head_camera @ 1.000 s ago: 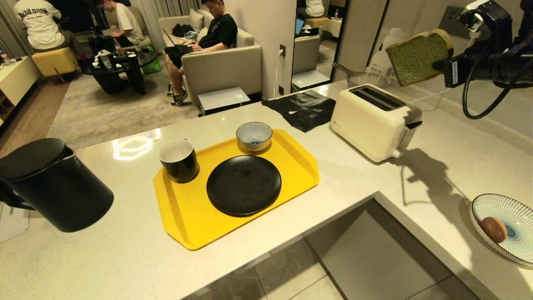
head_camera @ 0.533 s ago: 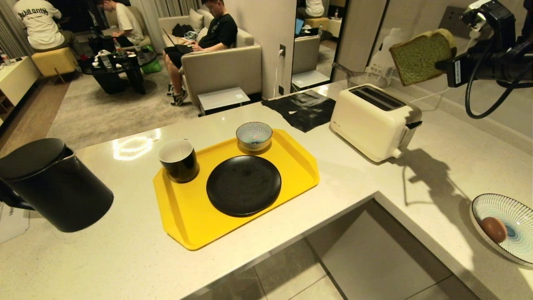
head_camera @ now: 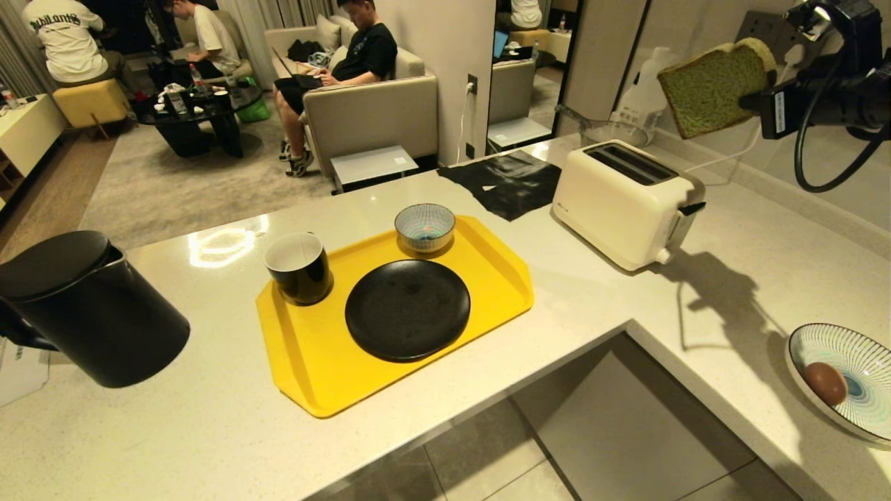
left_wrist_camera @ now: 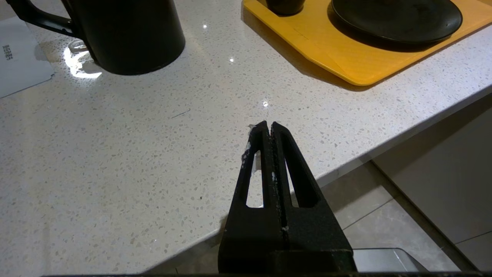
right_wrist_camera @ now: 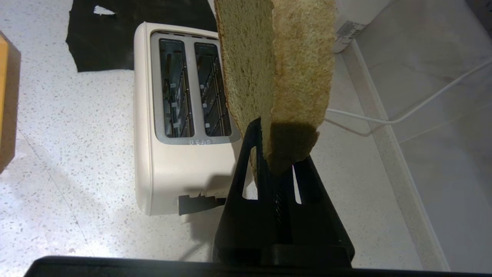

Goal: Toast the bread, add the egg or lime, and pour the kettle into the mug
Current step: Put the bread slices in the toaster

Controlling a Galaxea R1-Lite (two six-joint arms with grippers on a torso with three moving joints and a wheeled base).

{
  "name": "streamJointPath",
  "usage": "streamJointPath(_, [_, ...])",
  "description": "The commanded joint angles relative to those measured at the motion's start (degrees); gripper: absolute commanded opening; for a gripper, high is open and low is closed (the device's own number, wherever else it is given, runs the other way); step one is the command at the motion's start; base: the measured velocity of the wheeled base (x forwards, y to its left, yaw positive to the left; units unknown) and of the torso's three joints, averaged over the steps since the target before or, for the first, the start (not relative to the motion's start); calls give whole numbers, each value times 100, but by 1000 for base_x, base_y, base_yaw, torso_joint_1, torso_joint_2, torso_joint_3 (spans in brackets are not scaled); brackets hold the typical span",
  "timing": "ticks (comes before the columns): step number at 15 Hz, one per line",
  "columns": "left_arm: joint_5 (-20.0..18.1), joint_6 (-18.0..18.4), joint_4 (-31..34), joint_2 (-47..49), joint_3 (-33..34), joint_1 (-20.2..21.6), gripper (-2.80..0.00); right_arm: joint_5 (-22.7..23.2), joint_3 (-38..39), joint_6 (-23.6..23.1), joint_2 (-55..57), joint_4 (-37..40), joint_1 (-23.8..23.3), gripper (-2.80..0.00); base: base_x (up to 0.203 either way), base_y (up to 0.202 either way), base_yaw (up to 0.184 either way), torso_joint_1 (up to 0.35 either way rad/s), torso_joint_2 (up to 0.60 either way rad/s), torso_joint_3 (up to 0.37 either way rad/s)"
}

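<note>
While you are holding the bread (head_camera: 711,88) high over the counter (head_camera: 487,348), the main risk is sitting in the grip itself — the right gripper (right_wrist_camera: 269,154) is clamping only one edge of the slice, so the soft crumb is carrying its own weight and may be sagging or tearing if you are swinging it fast. In the right wrist view the bread is standing edge-on, sticking out past the fingertips, with the toaster (right_wrist_camera: 180,115) below and off to one side. Both slots are showing empty, but the slice is not yet lined up over either of them; coming down from here, you are likely catching a corner on the rim and folding or dropping it. In the head view it is hanging above and beyond the toaster, well apart from it.

Your left gripper (left_wrist_camera: 268,129) is resting clenched and empty over the near counter edge, near the kettle (head_camera: 83,306). The mug (head_camera: 299,268) is sitting on the tray (head_camera: 313,362), and the egg (head_camera: 826,383) is waiting in the striped dish (head_camera: 846,348) — well apart from the right gripper.
</note>
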Motion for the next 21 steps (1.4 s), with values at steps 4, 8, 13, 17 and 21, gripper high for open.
streamJointPath(4, [0,3,2,5,0,-1,-280,8,1,-14,-79,7,-2,-280,0,0,0,0,0,0])
streamJointPath(8, [0,3,2,5,0,7,-280,8,1,-14,-105,7,-2,-280,0,0,0,0,0,0])
streamJointPath(13, [0,12,-5,3,0,5,-280,8,1,-14,-114,7,15,-280,0,0,0,0,0,0])
streamJointPath(17, [0,12,2,5,0,0,-280,3,1,-41,-168,277,28,-280,0,0,0,0,0,0])
streamJointPath(21, [0,10,-5,5,0,-2,-280,-125,-8,-47,-228,569,295,-280,0,0,0,1,2,-58])
